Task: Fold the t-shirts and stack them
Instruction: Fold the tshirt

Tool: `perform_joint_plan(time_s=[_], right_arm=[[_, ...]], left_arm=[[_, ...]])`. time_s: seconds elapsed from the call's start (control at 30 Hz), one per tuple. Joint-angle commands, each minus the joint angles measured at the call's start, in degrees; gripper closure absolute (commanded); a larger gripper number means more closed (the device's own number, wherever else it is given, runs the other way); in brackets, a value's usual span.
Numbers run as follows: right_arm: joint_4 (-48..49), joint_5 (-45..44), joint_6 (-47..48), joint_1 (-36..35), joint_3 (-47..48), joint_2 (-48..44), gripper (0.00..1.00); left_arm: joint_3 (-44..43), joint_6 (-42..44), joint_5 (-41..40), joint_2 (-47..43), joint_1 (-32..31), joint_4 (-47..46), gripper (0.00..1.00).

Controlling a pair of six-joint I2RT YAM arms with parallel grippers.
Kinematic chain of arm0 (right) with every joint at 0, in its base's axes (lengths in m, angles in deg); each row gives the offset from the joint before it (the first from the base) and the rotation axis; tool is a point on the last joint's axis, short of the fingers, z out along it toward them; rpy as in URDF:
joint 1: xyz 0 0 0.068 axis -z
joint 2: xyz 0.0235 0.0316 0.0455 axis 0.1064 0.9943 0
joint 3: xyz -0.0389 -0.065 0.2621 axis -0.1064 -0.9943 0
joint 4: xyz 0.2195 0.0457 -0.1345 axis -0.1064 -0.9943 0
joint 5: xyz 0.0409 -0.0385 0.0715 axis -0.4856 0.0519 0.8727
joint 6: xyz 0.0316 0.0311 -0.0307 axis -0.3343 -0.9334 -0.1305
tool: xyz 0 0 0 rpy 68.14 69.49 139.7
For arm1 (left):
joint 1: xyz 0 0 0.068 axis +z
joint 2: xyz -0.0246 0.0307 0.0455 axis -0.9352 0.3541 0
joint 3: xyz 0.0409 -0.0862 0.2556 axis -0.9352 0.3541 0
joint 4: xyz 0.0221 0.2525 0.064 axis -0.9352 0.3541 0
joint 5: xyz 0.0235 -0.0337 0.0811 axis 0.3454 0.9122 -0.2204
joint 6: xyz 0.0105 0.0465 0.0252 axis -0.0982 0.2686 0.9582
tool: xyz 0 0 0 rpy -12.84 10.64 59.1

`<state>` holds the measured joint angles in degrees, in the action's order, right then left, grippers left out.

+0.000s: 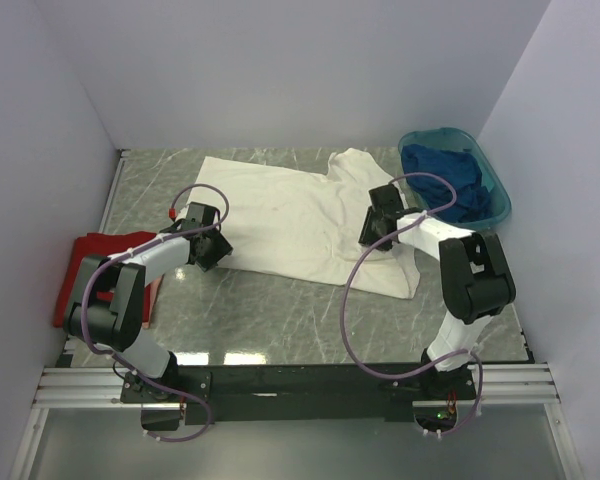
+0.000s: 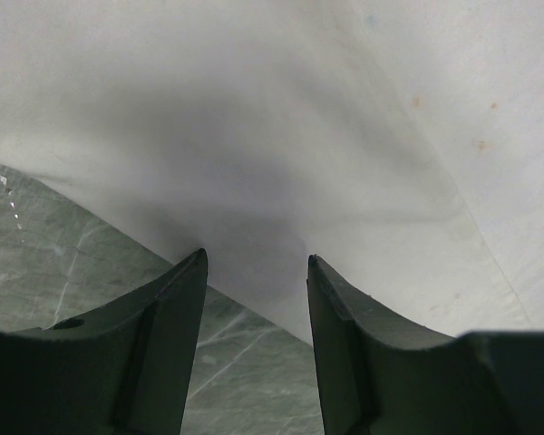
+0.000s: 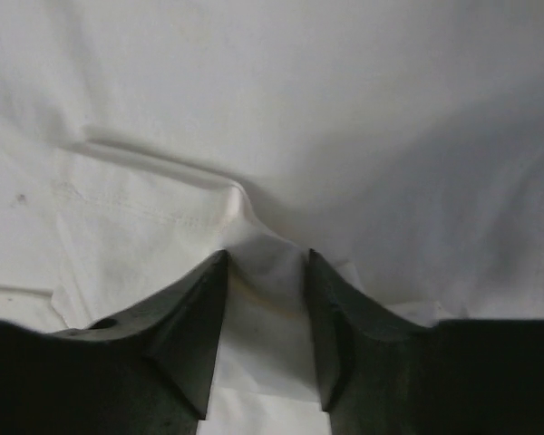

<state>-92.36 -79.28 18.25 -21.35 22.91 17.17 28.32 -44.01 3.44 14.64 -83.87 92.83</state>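
The cream-white t-shirt (image 1: 290, 215) lies spread flat across the middle of the table. A red t-shirt (image 1: 80, 268) lies folded at the left edge. In the teal basin (image 1: 498, 190) sits a dark blue t-shirt (image 1: 450, 180). My left gripper (image 1: 218, 250) hangs open at the white shirt's near left hem; in the left wrist view the hem (image 2: 281, 272) runs between the left gripper's (image 2: 257, 258) fingertips, with nothing gripped. My right gripper (image 1: 372, 232) sits low on the shirt's right side. Its jaws (image 3: 266, 254) stand apart around a small raised ridge of white cloth (image 3: 254, 227).
Grey marble tabletop (image 1: 280, 310) shows in front of the white shirt. White walls enclose the left, back and right. The basin stands at the back right corner, close behind my right arm. A metal rail (image 1: 300, 385) runs along the near edge.
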Motion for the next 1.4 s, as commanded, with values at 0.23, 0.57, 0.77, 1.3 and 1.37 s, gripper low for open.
perform_joint_plan(time_s=[0.23, 0.57, 0.77, 1.3, 1.37], right_arm=[[0.1, -0.7, -0.3, -0.8, 4.0, 0.1, 1.0], [5.8, -3.8, -1.1, -1.1, 1.3, -5.7, 1.0], [7.7, -6.4, 0.1, -1.3, 1.8, -4.4, 1.0], [4.1, -1.7, -3.8, 0.3, -2.9, -7.5, 0.5], [4.9, 0.0, -4.8, 1.2, -5.2, -8.2, 0.55]], left_arm=[[-0.9, 0.2, 0.4, -0.9, -0.2, -1.5, 0.46], [-1.2, 0.9, 2.1, -1.8, -0.2, -2.6, 0.46], [-2.2, 1.7, 4.5, -2.0, -0.8, -3.7, 0.44], [-24.2, 8.7, 13.7, 11.6, -11.6, -10.8, 0.36], [-32.3, 10.4, 15.5, 18.6, -13.7, -9.6, 0.39]])
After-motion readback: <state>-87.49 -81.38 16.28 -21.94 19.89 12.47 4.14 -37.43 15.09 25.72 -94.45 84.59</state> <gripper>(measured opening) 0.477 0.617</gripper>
